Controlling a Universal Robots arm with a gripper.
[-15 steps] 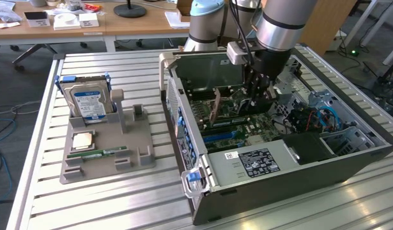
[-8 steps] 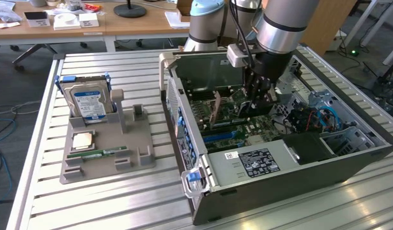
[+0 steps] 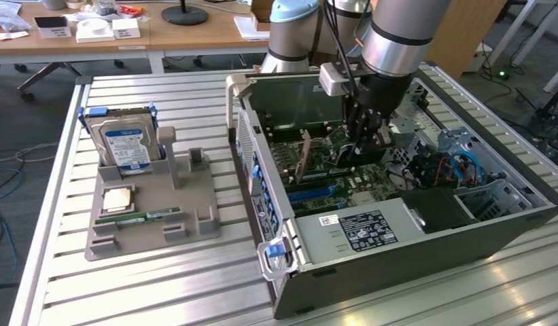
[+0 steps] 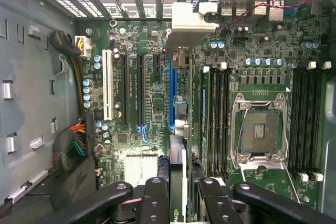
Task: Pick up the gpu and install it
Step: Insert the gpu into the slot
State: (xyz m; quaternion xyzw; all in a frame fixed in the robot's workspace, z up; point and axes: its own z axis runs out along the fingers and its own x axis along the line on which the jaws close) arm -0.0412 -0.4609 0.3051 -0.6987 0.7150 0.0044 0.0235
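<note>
Grip on gpu by pincer: clamped shut on the card, board edge-on betw. fingers. Silver bracket out ahead of fingertips, twd slotted wall of pc case. Lined up w/ blue slot on mobo right under pincer; contact w/ slot unclear. Hard drive & RAM stick on grey holder, well apart from pincer, outside case.
</note>
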